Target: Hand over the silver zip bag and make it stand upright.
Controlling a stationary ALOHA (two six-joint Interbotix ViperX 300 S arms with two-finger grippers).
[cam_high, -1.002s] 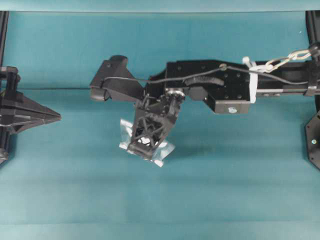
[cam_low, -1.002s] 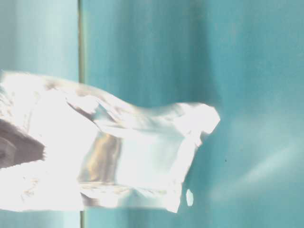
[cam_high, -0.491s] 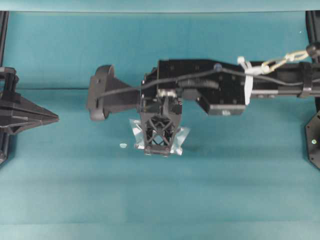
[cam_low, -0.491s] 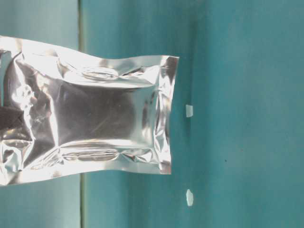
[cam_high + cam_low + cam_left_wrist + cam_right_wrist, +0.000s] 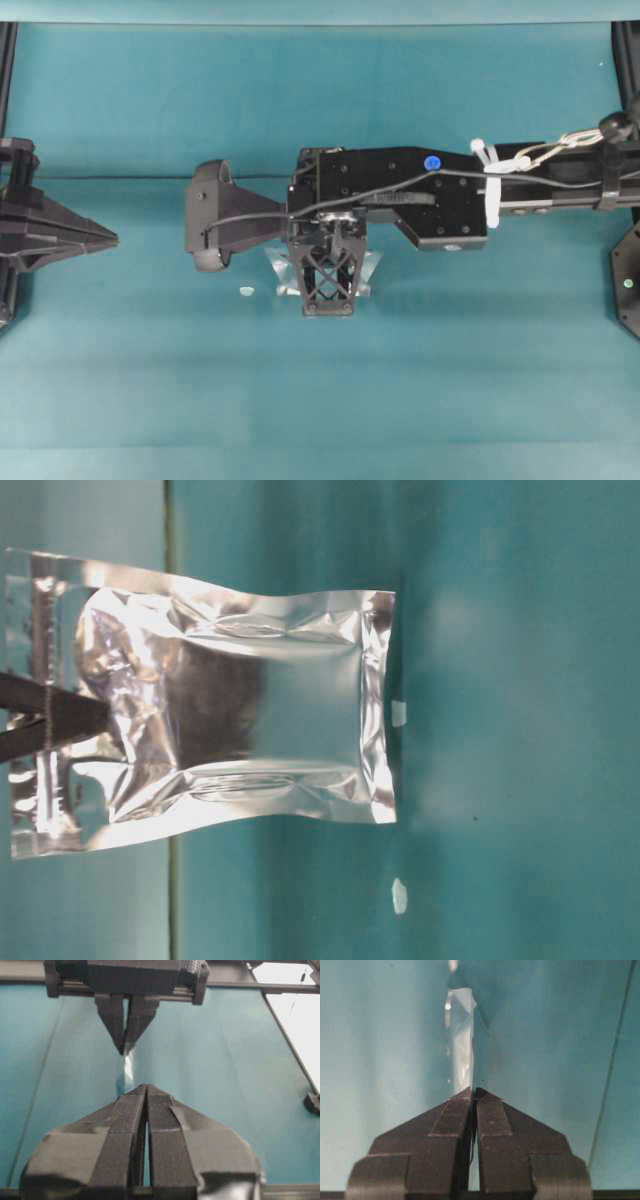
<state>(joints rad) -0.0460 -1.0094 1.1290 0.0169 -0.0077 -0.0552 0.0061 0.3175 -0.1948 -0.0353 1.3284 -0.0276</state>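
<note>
Teal tabletop [image 5: 450,380] was spread under everything, and the right arm [image 5: 420,190] was stretched across it to the middle. Below that arm's wrist, the right gripper [image 5: 473,1091] was pointed down at the cloth and clamped on the zip end of the silver zip bag [image 5: 240,695]. The bag was hung straight beneath the jaws, its long axis running away from them toward the tabletop, with the far sealed edge close to the surface or just on it; contact could not be told. In the overhead view only the bag's edges were seen poking out beside the gripper. The left gripper [image 5: 146,1092] was parked well apart toward the left, jaws pressed together on nothing, so the right arm was judged far nearer for the setting-down. The pouch was seen as crinkled, shiny foil with a darker reflective centre and flat sealed borders. A tiny white scrap [image 5: 246,291] was lying just beside the bag.
</note>
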